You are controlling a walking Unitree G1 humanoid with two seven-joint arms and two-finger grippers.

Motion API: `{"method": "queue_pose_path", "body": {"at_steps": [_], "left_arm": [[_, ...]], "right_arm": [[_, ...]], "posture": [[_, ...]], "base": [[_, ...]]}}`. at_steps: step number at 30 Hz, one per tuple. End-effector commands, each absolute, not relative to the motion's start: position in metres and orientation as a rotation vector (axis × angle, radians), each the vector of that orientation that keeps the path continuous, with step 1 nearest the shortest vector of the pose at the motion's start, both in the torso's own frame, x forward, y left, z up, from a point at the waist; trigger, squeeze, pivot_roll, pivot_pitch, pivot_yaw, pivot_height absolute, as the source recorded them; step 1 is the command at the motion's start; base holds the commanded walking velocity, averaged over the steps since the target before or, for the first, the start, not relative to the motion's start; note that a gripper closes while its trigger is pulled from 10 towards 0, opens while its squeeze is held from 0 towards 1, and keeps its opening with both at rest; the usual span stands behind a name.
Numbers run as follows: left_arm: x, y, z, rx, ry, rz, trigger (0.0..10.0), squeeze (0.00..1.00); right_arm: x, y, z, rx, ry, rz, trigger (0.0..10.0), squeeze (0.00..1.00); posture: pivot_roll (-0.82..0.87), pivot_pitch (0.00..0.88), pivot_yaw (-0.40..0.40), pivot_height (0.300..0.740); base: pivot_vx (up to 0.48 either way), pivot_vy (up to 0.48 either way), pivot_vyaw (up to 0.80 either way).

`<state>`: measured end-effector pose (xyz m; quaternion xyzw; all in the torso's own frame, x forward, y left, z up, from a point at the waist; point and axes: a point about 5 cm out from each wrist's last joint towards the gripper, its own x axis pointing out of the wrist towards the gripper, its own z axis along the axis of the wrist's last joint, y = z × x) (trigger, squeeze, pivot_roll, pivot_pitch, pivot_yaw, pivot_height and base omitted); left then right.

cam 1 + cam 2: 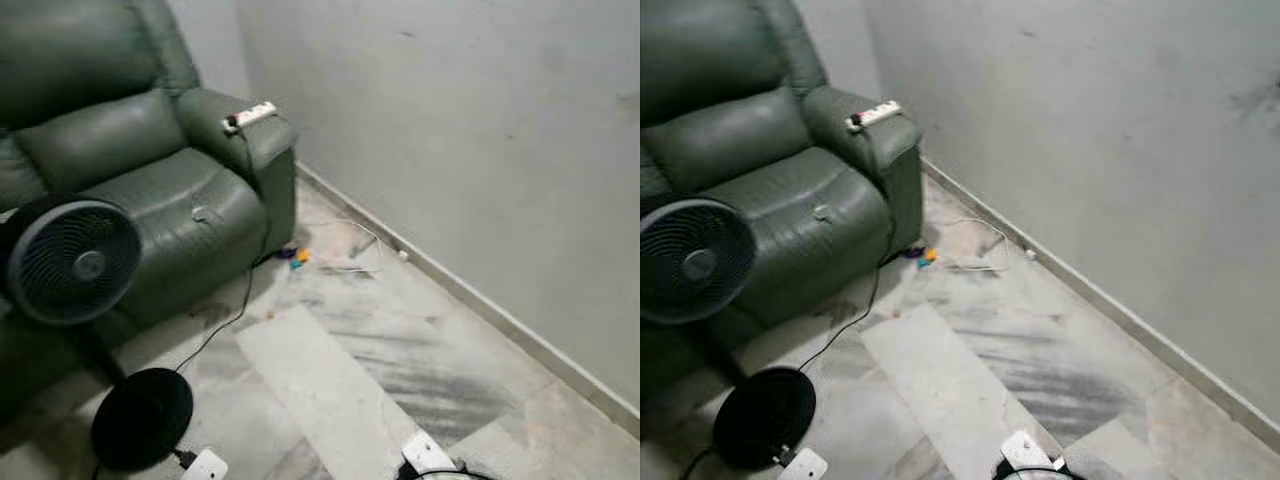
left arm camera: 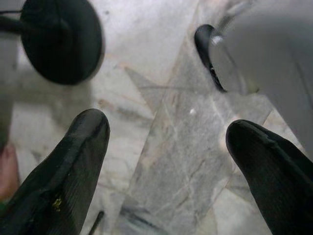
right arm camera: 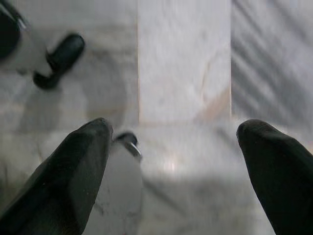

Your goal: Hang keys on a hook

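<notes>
The floor (image 1: 400, 350) is pale marble tile with grey veins and dark smudges, and it runs to a plain grey wall (image 1: 470, 130) on the right, where a light skirting strip (image 1: 470, 292) follows the join. At the far left stands a dark green leather sofa (image 1: 150, 170); a white power strip (image 1: 249, 116) lies on its right armrest. In front of the sofa at the near left is a black standing fan (image 1: 72, 260) on a round black base (image 1: 142, 418), with a thin black cable (image 1: 225, 325) trailing across the tiles toward the sofa. Small coloured bits (image 1: 297, 258) lie on the floor by the sofa's right corner, with a loose white cord (image 1: 355, 240) just beyond them toward the wall.

The coloured bits are too small to identify. Neither keys nor a hook can be made out anywhere. Two white objects (image 1: 425, 452) at the near edge are cut off and cannot be identified. The sofa's left side and top run out of frame.

The left gripper (image 2: 166, 147) hangs over the veined tiles with its fingers spread wide and nothing between them; the fan base (image 2: 63, 39) shows beyond. The right gripper (image 3: 173, 147) likewise hangs above the floor, fingers wide apart and holding nothing; the shapes beneath it are blurred.
</notes>
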<state>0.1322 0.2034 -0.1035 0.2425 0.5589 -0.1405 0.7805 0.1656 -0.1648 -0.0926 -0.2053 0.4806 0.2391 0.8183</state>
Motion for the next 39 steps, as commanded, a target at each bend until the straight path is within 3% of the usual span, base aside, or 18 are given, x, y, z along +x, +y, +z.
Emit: {"method": "queue_pose_path", "body": {"at_steps": [1, 11, 30, 39], "left_arm": [[0.128, 0.204, -0.105, 0.527, 1.224, -0.310, 10.0, 0.00], [0.128, 0.204, -0.105, 0.526, 1.222, -0.311, 10.0, 0.00], [0.128, 0.204, -0.105, 0.522, 1.221, -0.312, 10.0, 0.00], [0.126, 0.201, -0.105, 0.291, 1.190, -0.204, 10.0, 0.00]], "right_arm": [[0.163, -0.169, -0.093, -0.438, 1.036, 0.497, 10.0, 0.00], [0.163, -0.170, -0.094, -0.439, 1.038, 0.496, 10.0, 0.00], [0.162, -0.170, -0.094, -0.412, 1.040, 0.469, 10.0, 0.00], [0.175, -0.174, -0.089, -0.130, 1.016, 0.220, 10.0, 0.00]], "posture": [[0.03, 0.018, 0.013, 0.740], [0.03, 0.020, 0.014, 0.740], [0.03, 0.021, 0.016, 0.740], [0.02, 0.030, 0.023, 0.740]], "base": [[0.000, 0.000, 0.80], [0.000, 0.000, 0.80], [0.000, 0.000, 0.00], [0.000, 0.000, 0.00]]}}
